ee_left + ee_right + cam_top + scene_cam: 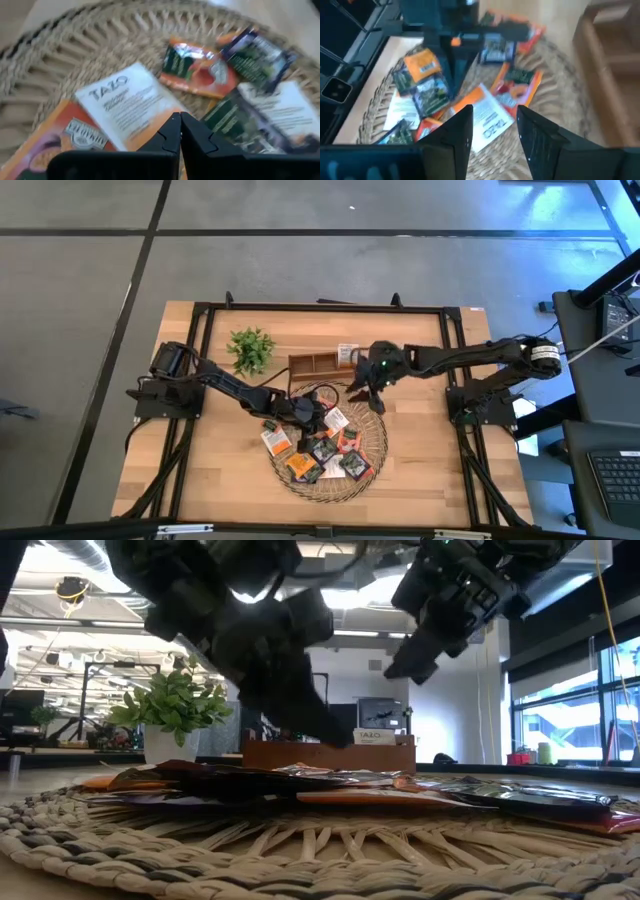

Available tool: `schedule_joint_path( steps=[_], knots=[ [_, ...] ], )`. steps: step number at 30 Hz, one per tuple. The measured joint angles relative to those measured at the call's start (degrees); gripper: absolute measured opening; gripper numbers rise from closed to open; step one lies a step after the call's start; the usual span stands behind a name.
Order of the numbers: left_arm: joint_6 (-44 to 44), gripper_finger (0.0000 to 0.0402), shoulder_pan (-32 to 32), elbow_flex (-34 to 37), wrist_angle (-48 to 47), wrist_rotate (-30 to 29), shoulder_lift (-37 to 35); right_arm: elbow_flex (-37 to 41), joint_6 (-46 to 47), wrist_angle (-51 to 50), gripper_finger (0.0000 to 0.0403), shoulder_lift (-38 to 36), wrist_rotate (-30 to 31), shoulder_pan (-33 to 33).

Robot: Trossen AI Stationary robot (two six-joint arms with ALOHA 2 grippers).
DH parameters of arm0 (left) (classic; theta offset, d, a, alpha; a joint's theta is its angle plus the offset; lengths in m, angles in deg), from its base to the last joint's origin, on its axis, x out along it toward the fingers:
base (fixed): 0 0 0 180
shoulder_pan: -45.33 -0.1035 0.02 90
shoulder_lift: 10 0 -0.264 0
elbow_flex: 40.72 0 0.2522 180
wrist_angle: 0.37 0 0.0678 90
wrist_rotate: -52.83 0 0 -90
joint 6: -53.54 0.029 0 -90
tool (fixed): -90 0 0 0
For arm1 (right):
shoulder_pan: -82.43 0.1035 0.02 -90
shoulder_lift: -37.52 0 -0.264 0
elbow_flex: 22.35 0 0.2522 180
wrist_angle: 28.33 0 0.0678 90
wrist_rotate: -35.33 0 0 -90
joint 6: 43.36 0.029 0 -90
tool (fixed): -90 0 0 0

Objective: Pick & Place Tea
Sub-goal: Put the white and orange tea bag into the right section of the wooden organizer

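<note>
Several tea sachets [322, 448] in orange, dark and white wrappers lie flat in a loose pile on the round woven tray [375, 442]. One more white sachet [347, 354] stands in the wooden box [318, 365] beyond the tray. My left gripper [180, 116] is shut with nothing between its fingers, slanting down close over a white sachet [122, 102] near the tray's middle, toward its far side. My right gripper [494, 110] is open and holds nothing. It hangs above the tray's far right rim [366, 394], near the box.
A small green plant [250, 348] in a white pot stands at the far left of the box. The black frame rail [320, 308] runs along the table's far edge. Bare wood lies left and right of the tray.
</note>
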Motion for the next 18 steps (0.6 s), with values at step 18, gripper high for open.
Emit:
schedule_joint_path(
  steps=[18],
  knots=[
    [-1.49,0.0003,-0.35,-0.15,0.5,-0.72,4.13,0.0,13.54,6.88,0.0154,16.09,5.19,3.21]
  ],
)
